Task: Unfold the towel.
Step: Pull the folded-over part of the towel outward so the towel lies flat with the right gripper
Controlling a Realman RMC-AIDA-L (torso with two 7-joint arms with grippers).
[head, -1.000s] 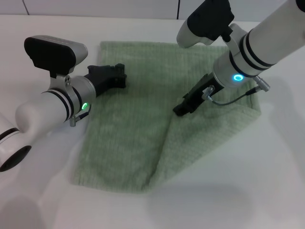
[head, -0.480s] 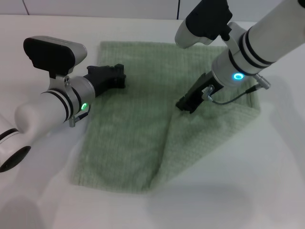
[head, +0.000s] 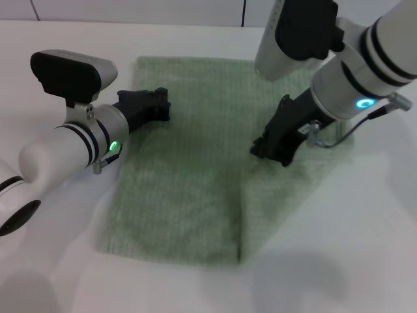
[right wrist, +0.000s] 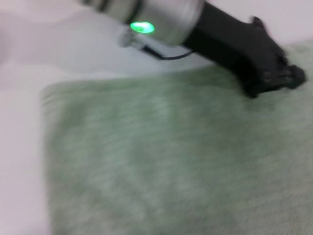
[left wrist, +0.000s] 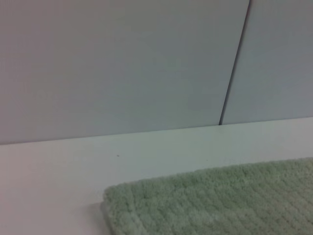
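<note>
Towel (head: 195, 163), pale green ribbed terry, lies on the white table (head: 365, 261), with a lengthwise fold line near its right side. Only the head view shows both arms: the left gripper (head: 158, 104) rests at the cloth's far left edge, the right gripper (head: 270, 151) over the right part. Both grippers' fingers are closed, and the right gripper is holding cloth. The left wrist view shows a hemmed corner (left wrist: 115, 200) before a grey wall (left wrist: 122, 63).

The towel (head: 189, 176), a pale sage-green ribbed terry cloth, is being seen lying flat on the white surface, its right part folded over in a double layer.
</note>
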